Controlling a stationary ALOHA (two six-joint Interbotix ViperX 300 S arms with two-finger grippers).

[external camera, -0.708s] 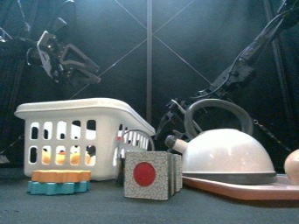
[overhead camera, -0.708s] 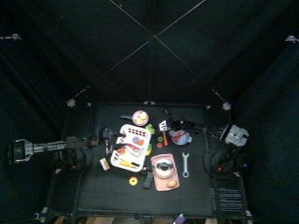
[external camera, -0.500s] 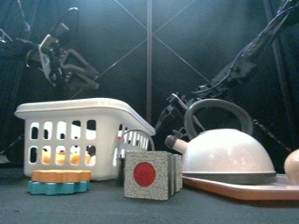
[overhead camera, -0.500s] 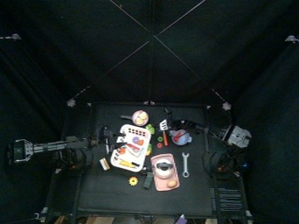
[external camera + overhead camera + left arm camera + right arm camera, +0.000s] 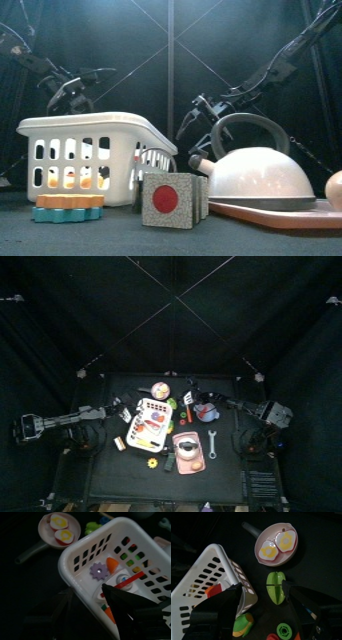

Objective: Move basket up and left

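Black curtains hang all around a small black table (image 5: 114, 461), and many little things crowd its middle. The biggest one is the basket (image 5: 151, 423). It is white, long and shallow, with rounded corners, a thick smooth rim and rows of small slots cut in its walls. It sits a bit to the left of the table's middle. In the front view the basket (image 5: 94, 150) stands on the left, and warm orange and yellow shapes show through its slots. The left wrist view looks down into the basket (image 5: 123, 567) and shows a purple gear (image 5: 99, 571), an orange carrot shape (image 5: 112, 564) and some red pieces lying inside.

The left gripper (image 5: 123, 413) hangs at the basket's left end, just by the rim. Its jaws are wide open, one on each side of the white wall, and they hold nothing. The right gripper (image 5: 194, 402) reaches in from the right, near the basket's far right corner. Its jaws stand open too, and nothing is between them.

A pan with two toy apple halves lies just past the basket. A white kettle (image 5: 254, 175) sits on a pink tray (image 5: 274, 213) at the front right. A block with a red dot (image 5: 171, 199) stands in front of the basket.
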